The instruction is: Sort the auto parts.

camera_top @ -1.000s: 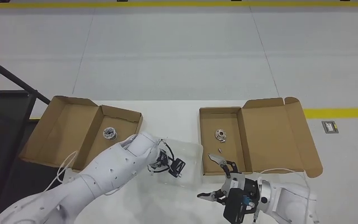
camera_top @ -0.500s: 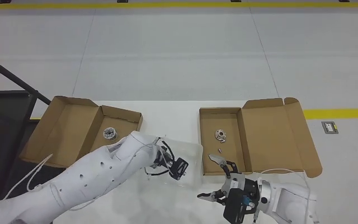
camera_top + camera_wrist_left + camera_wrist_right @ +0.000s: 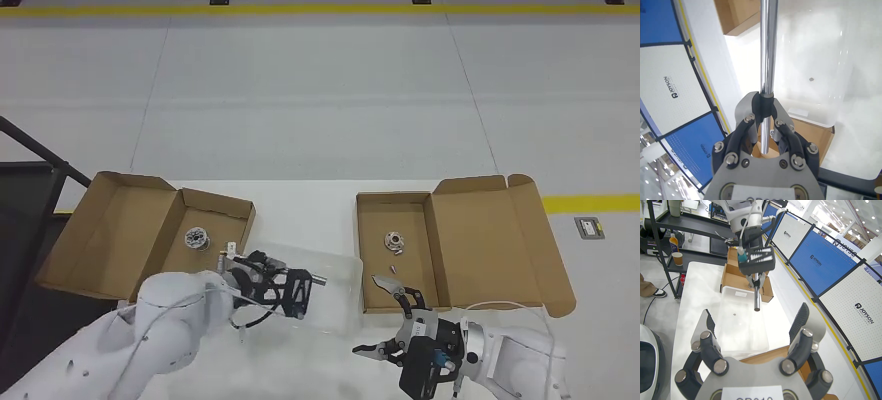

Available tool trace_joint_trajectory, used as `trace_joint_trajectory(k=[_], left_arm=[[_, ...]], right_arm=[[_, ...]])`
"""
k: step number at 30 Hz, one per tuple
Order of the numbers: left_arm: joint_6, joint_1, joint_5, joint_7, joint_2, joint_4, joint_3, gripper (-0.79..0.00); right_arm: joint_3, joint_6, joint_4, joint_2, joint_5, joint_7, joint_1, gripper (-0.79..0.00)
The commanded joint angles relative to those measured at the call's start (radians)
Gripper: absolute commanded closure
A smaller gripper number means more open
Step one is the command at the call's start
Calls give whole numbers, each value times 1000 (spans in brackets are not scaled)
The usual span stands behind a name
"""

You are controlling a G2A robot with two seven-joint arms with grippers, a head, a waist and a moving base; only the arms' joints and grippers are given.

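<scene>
My left gripper [image 3: 300, 287] [image 3: 763, 106] is shut on a chrome rod [image 3: 766, 47] [image 3: 320, 279], gripping it near one end. The rod [image 3: 757, 298] hangs above the clear plastic bin [image 3: 340, 300] [image 3: 742, 325] [image 3: 819, 56], with the left gripper [image 3: 755, 281] over the bin's end by the left cardboard box [image 3: 120, 230]. That box holds a round metal part [image 3: 196, 237]. The right cardboard box [image 3: 405, 290] holds a round part [image 3: 395, 240] and a small piece [image 3: 396, 268]. My right gripper [image 3: 378, 316] [image 3: 756, 311] stands open by the bin's other end, holding nothing.
A small dark speck [image 3: 811, 79] lies on the bin's floor. The right box's lid [image 3: 490, 240] lies folded open to the right. A black rack [image 3: 662, 228] with a bottle and a paper cup [image 3: 677, 258] stands past the table's left end.
The left arm drew back toward the left box and turned its wrist. The rod came up out of the bin and now points across it. The right arm stayed still.
</scene>
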Motion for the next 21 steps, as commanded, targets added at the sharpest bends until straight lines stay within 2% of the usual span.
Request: trace_joint_trajectory(k=[1, 3, 5, 11, 21], left_arm=[[59, 89, 4, 63, 36, -6, -105, 0], [91, 153, 11, 119, 59, -14, -172, 0], [144, 247, 22, 180, 88, -18, -266, 0], [271, 482, -8, 395, 136, -23, -479, 0], [271, 482, -8, 395, 136, -23, -479, 0]], right_arm=[[0, 0, 0, 0, 0, 0, 0, -785], [0, 0, 0, 0, 0, 0, 0, -785], [0, 0, 0, 0, 0, 0, 0, -785], [0, 0, 0, 0, 0, 0, 0, -785], [0, 0, 0, 0, 0, 0, 0, -785]])
